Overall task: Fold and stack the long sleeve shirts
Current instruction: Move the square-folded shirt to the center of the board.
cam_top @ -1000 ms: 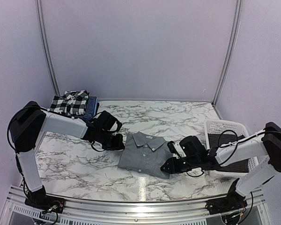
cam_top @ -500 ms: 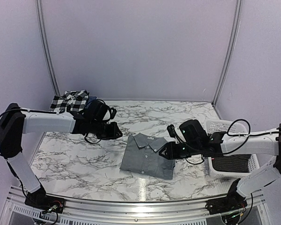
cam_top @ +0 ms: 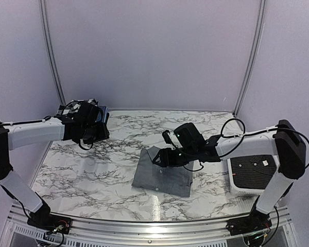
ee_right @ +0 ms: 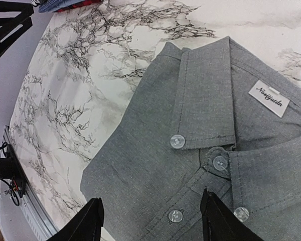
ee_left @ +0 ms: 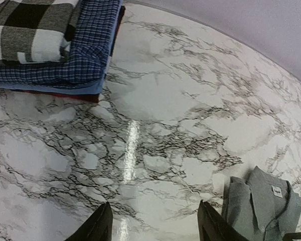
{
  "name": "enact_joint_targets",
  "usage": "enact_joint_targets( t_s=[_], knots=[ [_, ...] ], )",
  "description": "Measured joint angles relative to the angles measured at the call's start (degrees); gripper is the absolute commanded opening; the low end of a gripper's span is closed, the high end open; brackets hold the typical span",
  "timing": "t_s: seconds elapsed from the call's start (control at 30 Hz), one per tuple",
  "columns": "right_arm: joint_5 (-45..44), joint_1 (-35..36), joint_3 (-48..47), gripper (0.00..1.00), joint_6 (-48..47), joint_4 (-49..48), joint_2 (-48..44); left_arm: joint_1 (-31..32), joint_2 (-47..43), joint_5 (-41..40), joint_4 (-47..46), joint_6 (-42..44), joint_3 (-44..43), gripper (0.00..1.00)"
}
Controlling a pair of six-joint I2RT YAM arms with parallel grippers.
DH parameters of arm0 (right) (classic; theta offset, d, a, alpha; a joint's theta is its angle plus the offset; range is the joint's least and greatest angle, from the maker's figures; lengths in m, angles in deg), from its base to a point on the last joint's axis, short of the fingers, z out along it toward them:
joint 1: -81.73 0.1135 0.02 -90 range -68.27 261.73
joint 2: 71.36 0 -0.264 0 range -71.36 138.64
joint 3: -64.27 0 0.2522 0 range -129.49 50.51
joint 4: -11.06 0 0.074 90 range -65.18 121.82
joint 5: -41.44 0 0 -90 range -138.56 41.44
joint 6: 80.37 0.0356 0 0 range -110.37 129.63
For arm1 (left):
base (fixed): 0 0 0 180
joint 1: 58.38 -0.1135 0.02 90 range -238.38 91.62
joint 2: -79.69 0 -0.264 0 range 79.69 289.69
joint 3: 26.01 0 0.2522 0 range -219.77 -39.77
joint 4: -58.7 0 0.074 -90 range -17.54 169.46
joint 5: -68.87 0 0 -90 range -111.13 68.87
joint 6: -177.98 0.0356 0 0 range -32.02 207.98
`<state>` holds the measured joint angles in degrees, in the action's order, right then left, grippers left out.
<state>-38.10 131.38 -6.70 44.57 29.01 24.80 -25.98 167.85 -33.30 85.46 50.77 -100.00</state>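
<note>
A plain grey shirt (cam_top: 162, 176) lies folded on the marble table, collar to the back; its buttons and label fill the right wrist view (ee_right: 190, 120). My right gripper (cam_top: 160, 157) (ee_right: 151, 198) hovers open just above its collar and placket, with nothing between the fingers. At the back left stands a stack with a black-and-white checked shirt (ee_left: 30, 30) on a blue shirt (ee_left: 85, 55). My left gripper (cam_top: 97, 133) (ee_left: 153, 206) is open over bare table beside that stack, holding nothing. The grey shirt (ee_left: 263, 208) shows at the lower right of the left wrist view.
A white slatted basket (cam_top: 233, 181) stands at the right table edge with a dark charcoal shirt (cam_top: 252, 170) inside. A red layer (ee_left: 65, 94) peeks from under the stack. Walls close the back and sides.
The left arm has swung from the grey shirt's left edge back to the stack. The right gripper has moved from the shirt's right edge over the collar. Both jaws have opened wider.
</note>
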Motion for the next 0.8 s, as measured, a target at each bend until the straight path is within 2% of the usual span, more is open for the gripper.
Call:
enact_joint_targets(
  t_s=[0.17, 0.37, 0.8],
  knots=[
    [-0.33, -0.07, 0.04, 0.69, 0.37, -0.28, -0.13, -1.55, 4.02, -6.69, 2.29, -2.93, -2.47, 0.58],
    [-1.16, -0.94, 1.38, 0.83, 0.39, -0.11, -3.08, -2.1, 12.9, -13.92, 3.23, -10.43, -6.93, 0.59],
    [-2.51, -5.14, 6.86, 0.85, -0.63, -0.02, -13.62, -2.8, 27.5, -22.03, 5.53, -20.48, -18.75, 0.53]
  ],
)
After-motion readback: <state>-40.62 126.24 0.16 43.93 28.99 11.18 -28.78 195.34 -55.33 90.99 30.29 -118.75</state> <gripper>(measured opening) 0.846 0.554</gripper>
